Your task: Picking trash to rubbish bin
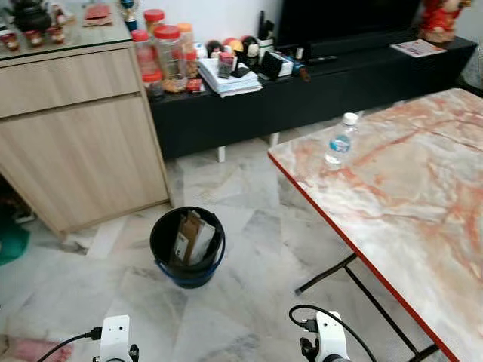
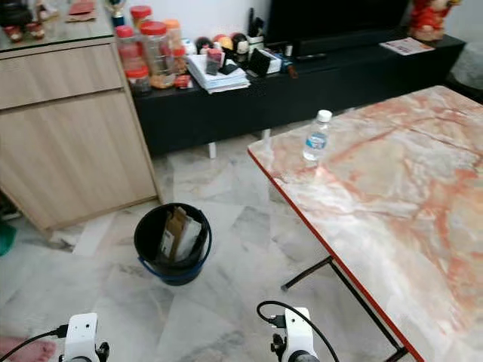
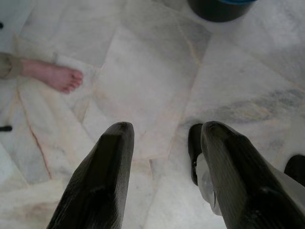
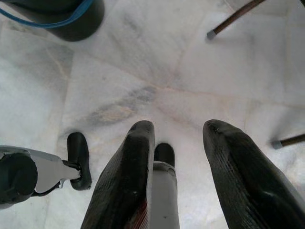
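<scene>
A clear plastic water bottle (image 1: 340, 140) with a white cap stands upright near the corner of the marble table (image 1: 407, 204). On the floor to the table's left sits a black rubbish bin (image 1: 187, 245) with a blue handle, and cardboard and paper lie inside it. Both arms hang low at the picture's lower edge, well short of bottle and bin. My left gripper (image 3: 167, 131) is open over bare floor tiles, with the bin's base (image 3: 219, 7) farther ahead. My right gripper (image 4: 180, 129) is also open over the floor, holding nothing, with the bin (image 4: 62, 19) beyond it.
A wooden cabinet (image 1: 75, 143) stands at the left. A black TV bench (image 1: 317, 90) crowded with jars and papers runs along the back wall. A person's bare foot (image 3: 59, 77) rests on the tiles near my left side. The table's thin metal legs (image 1: 332, 273) slant to the floor.
</scene>
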### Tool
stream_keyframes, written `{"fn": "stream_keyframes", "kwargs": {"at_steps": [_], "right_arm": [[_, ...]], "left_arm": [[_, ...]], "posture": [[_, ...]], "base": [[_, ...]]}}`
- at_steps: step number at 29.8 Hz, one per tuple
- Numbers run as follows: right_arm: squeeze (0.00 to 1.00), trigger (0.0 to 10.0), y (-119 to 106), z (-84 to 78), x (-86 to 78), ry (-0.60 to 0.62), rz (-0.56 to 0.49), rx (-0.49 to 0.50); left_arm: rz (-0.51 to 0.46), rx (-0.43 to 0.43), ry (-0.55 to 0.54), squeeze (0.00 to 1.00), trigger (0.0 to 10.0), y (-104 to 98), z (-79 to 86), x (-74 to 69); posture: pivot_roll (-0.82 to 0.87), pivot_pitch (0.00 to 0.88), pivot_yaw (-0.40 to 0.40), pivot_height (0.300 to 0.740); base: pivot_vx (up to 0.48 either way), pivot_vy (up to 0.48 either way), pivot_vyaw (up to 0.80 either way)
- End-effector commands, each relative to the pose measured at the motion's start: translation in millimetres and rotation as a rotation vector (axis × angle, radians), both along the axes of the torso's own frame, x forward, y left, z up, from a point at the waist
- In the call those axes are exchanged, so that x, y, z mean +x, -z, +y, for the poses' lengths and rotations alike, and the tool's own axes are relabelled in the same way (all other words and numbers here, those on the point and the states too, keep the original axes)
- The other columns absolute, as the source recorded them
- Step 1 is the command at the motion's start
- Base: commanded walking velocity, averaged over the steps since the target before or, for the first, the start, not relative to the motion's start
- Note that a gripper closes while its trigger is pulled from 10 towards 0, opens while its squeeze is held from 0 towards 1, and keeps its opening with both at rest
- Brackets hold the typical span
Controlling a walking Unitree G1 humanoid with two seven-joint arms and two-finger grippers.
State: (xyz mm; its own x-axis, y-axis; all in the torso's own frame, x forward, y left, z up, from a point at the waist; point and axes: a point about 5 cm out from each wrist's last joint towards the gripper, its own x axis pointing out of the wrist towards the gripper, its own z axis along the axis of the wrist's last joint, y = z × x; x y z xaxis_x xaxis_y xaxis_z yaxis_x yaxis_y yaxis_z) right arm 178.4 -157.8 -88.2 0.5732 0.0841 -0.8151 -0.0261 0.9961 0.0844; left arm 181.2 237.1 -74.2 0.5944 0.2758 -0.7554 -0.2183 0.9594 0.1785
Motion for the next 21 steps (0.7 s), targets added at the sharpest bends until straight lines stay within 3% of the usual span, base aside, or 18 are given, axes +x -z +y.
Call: {"fn": "stream_keyframes", "kwargs": {"at_steps": [1,21], "right_arm": [[0.0,10.0,0.7,-0.8,-1.2,0.001,0.012,-0.005],[0.0,10.0,1.2,-1.4,-1.9,0.003,0.02,-0.015]], "left_arm": [[0.021,0.014,0.003,0.0,10.0,1.2,1.9,-3.1],[0.045,0.01,-0.001,0.0,10.0,2.2,4.6,-5.5]], "posture": [[0.04,0.023,-0.041,0.74],[0.03,0.003,-0.036,0.74]], "base": [[0.0,0.0,-0.75],[0.0,0.014,-0.74]]}}
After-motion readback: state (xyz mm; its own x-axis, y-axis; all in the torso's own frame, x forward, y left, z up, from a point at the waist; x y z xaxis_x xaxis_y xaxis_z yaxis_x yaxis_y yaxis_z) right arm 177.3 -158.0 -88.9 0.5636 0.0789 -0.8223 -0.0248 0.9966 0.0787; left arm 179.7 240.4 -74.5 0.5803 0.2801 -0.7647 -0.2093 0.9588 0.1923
